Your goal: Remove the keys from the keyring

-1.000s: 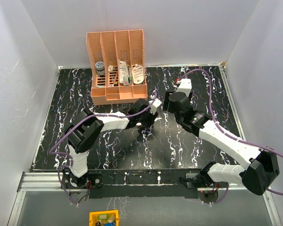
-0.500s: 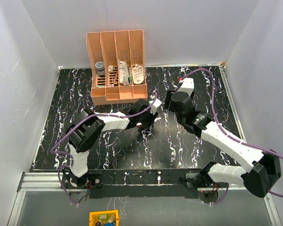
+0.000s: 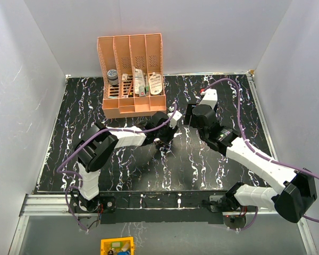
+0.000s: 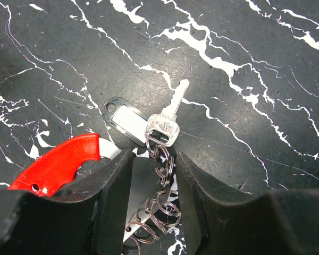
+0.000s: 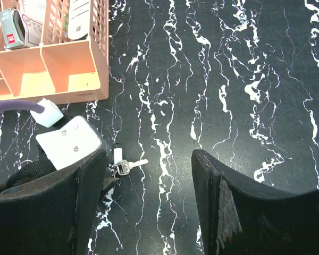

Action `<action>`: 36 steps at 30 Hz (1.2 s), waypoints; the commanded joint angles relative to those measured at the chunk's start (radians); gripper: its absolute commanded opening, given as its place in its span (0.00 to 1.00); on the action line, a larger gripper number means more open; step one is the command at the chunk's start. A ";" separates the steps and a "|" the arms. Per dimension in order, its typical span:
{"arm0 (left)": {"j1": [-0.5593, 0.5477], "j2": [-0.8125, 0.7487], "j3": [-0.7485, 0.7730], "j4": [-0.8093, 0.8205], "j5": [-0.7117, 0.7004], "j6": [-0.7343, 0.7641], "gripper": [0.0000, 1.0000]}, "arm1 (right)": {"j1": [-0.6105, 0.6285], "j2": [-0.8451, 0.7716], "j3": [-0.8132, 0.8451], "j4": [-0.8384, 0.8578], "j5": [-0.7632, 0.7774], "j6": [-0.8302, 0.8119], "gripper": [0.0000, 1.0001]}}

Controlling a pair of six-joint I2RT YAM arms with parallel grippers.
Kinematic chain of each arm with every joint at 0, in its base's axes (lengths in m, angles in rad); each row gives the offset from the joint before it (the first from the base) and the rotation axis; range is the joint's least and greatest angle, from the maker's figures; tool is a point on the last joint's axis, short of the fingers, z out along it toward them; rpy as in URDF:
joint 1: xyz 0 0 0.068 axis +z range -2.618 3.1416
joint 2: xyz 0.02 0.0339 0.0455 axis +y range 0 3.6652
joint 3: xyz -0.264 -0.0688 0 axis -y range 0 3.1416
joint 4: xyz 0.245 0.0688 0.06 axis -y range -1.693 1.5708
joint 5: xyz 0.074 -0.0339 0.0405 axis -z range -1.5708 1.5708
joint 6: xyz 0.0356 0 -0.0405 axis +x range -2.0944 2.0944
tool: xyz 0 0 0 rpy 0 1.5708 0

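Black white-veined table (image 3: 85,106); the keys (image 4: 170,119) lie flat on it with a red handle (image 4: 56,164) and a blank white tag (image 4: 128,118); left gripper (image 4: 153,159) straddles their ring chain (image 4: 162,172) — fingers narrowly apart; right gripper (image 5: 149,156) hovers nearby, spread wide.

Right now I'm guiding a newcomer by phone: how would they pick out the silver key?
On the black, white-veined table, look just ahead of the left gripper. The key lies flat there, hooked to a chain of rings. Unlike the black-framed tag and red plastic piece beside it, it is slim and silvery.
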 commanded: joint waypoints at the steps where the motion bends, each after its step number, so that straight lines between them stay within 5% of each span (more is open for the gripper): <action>1: -0.006 -0.001 0.022 -0.006 -0.020 0.004 0.36 | -0.001 -0.007 0.000 0.044 0.002 0.009 0.64; 7: -0.006 0.007 0.020 -0.013 -0.013 0.004 0.17 | -0.001 -0.016 0.001 0.040 0.014 0.007 0.64; 10: -0.006 0.009 0.020 -0.022 -0.021 0.006 0.00 | -0.003 -0.019 0.002 0.040 0.013 0.009 0.64; 26: -0.006 -0.267 0.096 -0.198 -0.054 0.112 0.00 | -0.003 -0.017 -0.031 0.082 0.023 0.003 0.63; 36: -0.006 -0.486 0.162 -0.317 -0.105 0.208 0.00 | -0.002 -0.055 -0.138 0.284 -0.220 -0.086 0.63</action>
